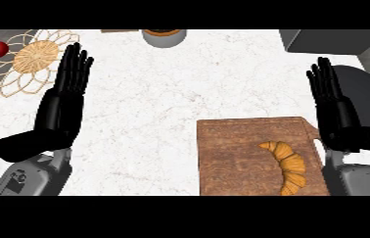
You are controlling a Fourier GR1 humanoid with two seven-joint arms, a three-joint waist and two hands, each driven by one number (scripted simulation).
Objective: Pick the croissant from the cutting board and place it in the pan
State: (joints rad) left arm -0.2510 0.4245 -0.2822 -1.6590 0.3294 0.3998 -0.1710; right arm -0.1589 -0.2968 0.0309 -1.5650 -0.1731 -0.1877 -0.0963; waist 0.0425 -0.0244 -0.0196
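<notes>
Marble counter (180, 85) — croissant (287, 165) lies on cutting board (231, 158), untouched

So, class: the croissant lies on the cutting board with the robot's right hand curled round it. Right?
No. The head view shows the croissant on the cutting board, but the right hand is open beside the board, fingers straight, not touching the croissant.

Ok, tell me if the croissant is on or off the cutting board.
On. The croissant lies on the cutting board, near its right edge; the open right hand is apart from it.
</notes>
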